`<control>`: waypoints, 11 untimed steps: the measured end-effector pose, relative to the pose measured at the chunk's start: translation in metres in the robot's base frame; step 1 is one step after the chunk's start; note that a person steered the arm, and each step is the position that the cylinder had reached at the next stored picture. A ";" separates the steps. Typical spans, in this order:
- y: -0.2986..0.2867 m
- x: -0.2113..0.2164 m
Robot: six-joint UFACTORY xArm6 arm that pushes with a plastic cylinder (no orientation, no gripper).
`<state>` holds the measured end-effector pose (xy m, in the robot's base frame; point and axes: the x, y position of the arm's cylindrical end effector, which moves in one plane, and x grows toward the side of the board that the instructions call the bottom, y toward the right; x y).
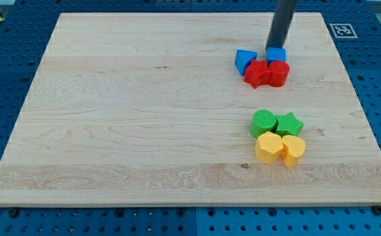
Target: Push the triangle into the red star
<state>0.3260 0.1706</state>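
The wooden surface (pixel 144 118) took up most of the view, and everything I cared about sat toward its right edge. My rod came down from the top edge, and my tip (pixel 277 46) stood just behind the blue cube (pixel 277 54), at or touching its far side; I could not tell which. I had no jaws on this rig, only the rod, so nothing was gripped.

Near the top right corner the task's pieces were already bunched together. The red star (pixel 256 74) lay touching the red cylinder (pixel 279 73), and the blue triangle (pixel 244 60) sat against the star's upper left side, so I judged the push essentially complete. The cube rested against the cylinder's top, probably carried along by the same shove.

Further down the right side, well apart from that cluster, sat the green cylinder (pixel 263 122), green star (pixel 289 122), yellow hexagon (pixel 268 146) and a yellow block (pixel 293 149) of unclear shape, all packed together.
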 end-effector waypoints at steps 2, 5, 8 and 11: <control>-0.048 -0.017; -0.137 -0.009; -0.057 -0.003; -0.175 -0.001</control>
<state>0.3246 -0.0043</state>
